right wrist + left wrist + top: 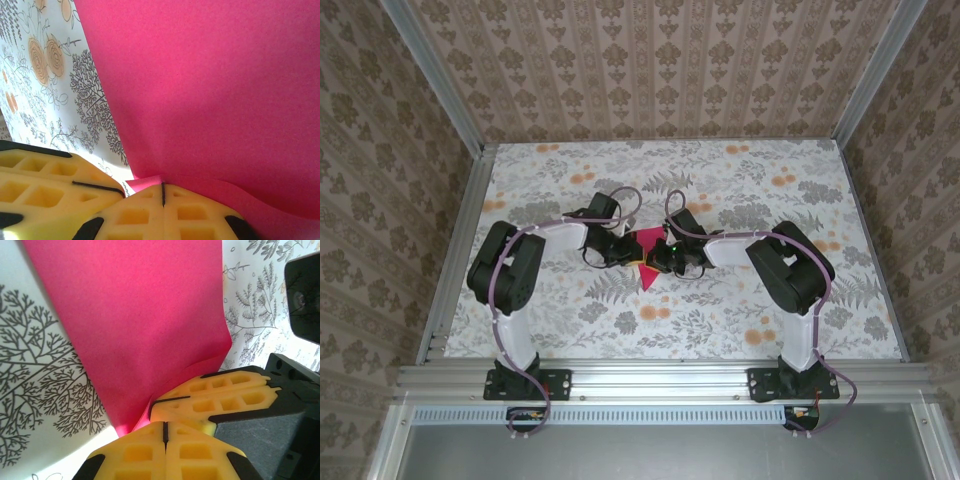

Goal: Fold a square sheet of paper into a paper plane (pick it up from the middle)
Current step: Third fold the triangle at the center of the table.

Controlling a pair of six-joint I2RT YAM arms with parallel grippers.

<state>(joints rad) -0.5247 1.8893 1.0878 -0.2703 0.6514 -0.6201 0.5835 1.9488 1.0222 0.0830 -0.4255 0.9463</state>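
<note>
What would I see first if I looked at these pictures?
The bright pink paper jumps out, in the middle of the flowery table. The yellow left fingers and the yellow right fingers are both shut on its edge, close beside each other.

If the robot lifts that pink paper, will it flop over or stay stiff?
Probably floppy: the paper bends and curls where the left gripper and right gripper pinch it. It likely weighs almost nothing, since its curled edge looks very thin. It could crease or tear if the two grippers pull apart.
</note>
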